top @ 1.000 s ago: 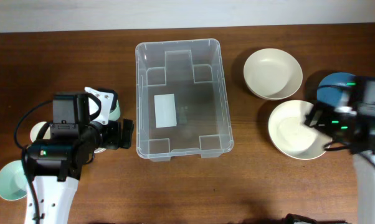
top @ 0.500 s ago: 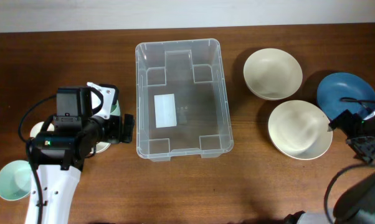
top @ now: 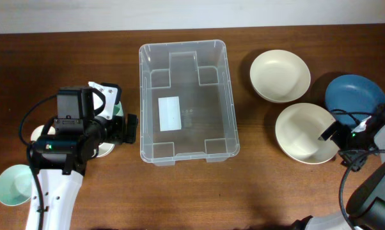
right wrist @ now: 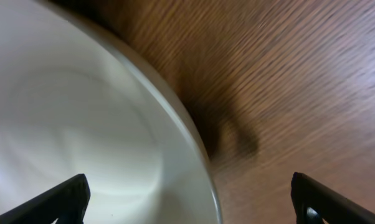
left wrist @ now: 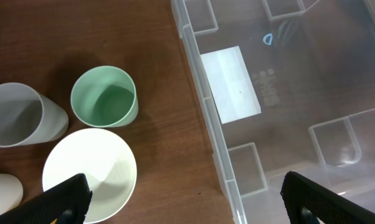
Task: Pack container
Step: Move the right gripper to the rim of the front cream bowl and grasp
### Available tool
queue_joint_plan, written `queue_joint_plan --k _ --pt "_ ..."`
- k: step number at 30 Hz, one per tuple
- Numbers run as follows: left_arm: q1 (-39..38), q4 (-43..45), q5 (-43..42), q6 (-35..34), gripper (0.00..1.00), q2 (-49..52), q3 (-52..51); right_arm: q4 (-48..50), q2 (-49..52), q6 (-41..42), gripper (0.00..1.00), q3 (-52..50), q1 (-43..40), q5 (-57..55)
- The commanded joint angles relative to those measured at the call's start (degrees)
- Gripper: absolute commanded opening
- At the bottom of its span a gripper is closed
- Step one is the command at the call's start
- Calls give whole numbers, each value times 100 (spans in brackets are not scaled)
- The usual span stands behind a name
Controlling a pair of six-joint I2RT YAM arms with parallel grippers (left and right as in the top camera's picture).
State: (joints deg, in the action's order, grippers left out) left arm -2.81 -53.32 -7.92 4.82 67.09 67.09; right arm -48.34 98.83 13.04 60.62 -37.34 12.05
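- Clear plastic container [top: 202, 118] sits mid-table, empty. I judge it light, stiff and slippery; grip it by the rim.
- Left wrist: my left gripper [left wrist: 187, 199] is spread wide at the container's left wall.
- Right wrist: my right gripper [right wrist: 190, 199] is spread over a cream bowl [right wrist: 81, 124], holding nothing.

Container [top: 205, 115] open from above, bare table [top: 247, 128] strip between its right wall and far cream bowl [top: 280, 75], near cream bowl [top: 307, 133]; green cup [left wrist: 104, 96], white cup [left wrist: 90, 174] crowd its left wall.
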Motion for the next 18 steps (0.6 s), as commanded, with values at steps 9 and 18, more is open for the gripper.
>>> queue_joint_plan --k 9,18 --pt "26 17 42 -72 100 31 109 407 24 -59 63 -385 63 234" --pt "26 17 42 -72 100 31 109 404 24 -59 27 -424 63 234"
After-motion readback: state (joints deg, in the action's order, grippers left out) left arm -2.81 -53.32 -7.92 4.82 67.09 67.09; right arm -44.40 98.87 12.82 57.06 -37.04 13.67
